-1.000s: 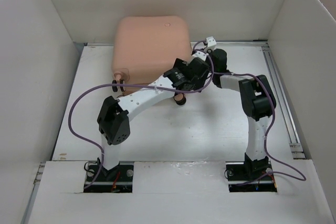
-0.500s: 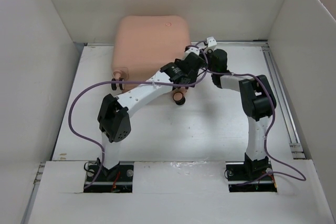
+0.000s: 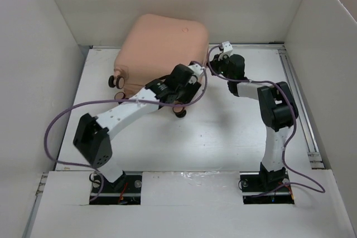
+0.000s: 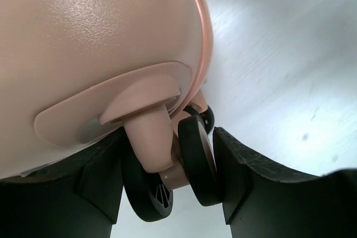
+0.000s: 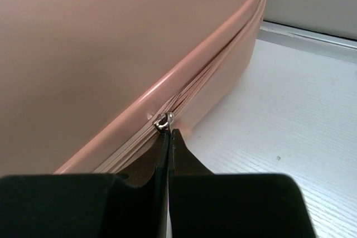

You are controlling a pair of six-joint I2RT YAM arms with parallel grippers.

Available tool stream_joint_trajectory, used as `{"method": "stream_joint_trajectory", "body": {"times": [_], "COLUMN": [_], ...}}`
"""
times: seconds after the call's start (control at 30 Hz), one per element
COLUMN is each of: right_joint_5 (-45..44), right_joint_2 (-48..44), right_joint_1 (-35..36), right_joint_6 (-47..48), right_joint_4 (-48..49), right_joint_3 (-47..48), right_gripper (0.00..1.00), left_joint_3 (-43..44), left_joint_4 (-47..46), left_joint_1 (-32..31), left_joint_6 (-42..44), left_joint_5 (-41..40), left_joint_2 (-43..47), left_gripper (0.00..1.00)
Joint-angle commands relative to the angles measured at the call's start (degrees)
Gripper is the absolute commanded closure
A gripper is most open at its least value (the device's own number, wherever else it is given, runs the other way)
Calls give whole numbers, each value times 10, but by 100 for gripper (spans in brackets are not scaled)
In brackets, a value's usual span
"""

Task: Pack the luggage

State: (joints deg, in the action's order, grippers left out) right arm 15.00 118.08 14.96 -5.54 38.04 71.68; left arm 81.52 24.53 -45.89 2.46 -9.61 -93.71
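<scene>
One second on, I've twisted the suitcase (image 3: 162,43), left gripper (image 4: 170,163) clamping its wheel (image 4: 196,157). Right gripper (image 5: 168,137) pinches the zipper pull (image 5: 163,121) for zipping.

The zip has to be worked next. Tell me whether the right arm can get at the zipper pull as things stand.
Probably yes. The right gripper has its shut fingertips right at the zipper pull on the seam of the luggage, with nothing between them. Whether they pinch it is unclear.
</scene>
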Motion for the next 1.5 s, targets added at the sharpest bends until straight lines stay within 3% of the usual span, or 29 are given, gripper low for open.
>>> {"method": "stream_joint_trajectory", "body": {"times": [0.0, 0.13, 0.27, 0.47, 0.57, 0.73, 0.77, 0.9, 0.93, 1.07, 1.17, 1.23, 1.27, 1.3, 1.33, 1.37, 1.4, 1.47], "right_joint_5": [-64, -101, -152, -190, -169, 38, 76, 258, 315, 391, 419, 433, 438, 438, 438, 438, 438, 432], "right_joint_2": [-37, -37, -5, 78, 118, 202, 243, 345, 355, 347, 328, 323, 314, 314, 305, 292, 286, 265], "right_joint_1": [-31, -43, -56, -100, -121, -140, -140, -133, -128, -87, -65, -60, -60, -54, -54, -49, -49, -43], "right_joint_6": [11, 11, 28, 34, 47, 109, 117, 101, 92, 79, 55, 15, 1, -11, -21, -36, -42, -53], "right_joint_4": [45, 19, -73, -128, -135, -75, -75, -15, 7, 81, 130, 164, 183, 200, 231, 242, 257, 297], "right_joint_3": [1, 18, 88, 232, 321, 466, 530, 640, 640, 577, 511, 486, 474, 461, 447, 419, 403, 358], "right_gripper": [100, 100, 100, 100, 100, 100, 100, 100, 100, 100, 100, 100, 100, 100, 100, 100, 100, 100], "left_joint_3": [-85, -125, -137, -166, -171, -171, -171, -182, -182, -182, -171, -132, -111, -62, -31, 1, 33, 91], "left_joint_4": [90, 96, 102, 102, 90, 85, 85, 97, 97, 79, 34, 11, -17, -27, -27, -20, -7, 21], "left_joint_1": [13, 63, 77, 77, 77, 77, 77, 93, 93, 93, 98, 106, 124, 140, 162, 187, 240, 289], "left_joint_6": [164, 176, 181, 200, 200, 212, 217, 240, 248, 264, 197, 166, 154, 144, 134, 124, 110, 69], "left_joint_5": [54, 54, 48, 41, 41, 41, 47, 95, 102, 125, 51, 7, -20, -15, 4, 57, 80, 118], "left_joint_2": [86, 119, 146, 190, 190, 185, 185, 190, 190, 190, 190, 201, 207, 212, 212, 212, 201, 180], "left_gripper": [100, 100, 100, 100, 100, 100, 100, 100, 100, 100, 65, 50, 33, 10, 0, 0, 0, 0]}}
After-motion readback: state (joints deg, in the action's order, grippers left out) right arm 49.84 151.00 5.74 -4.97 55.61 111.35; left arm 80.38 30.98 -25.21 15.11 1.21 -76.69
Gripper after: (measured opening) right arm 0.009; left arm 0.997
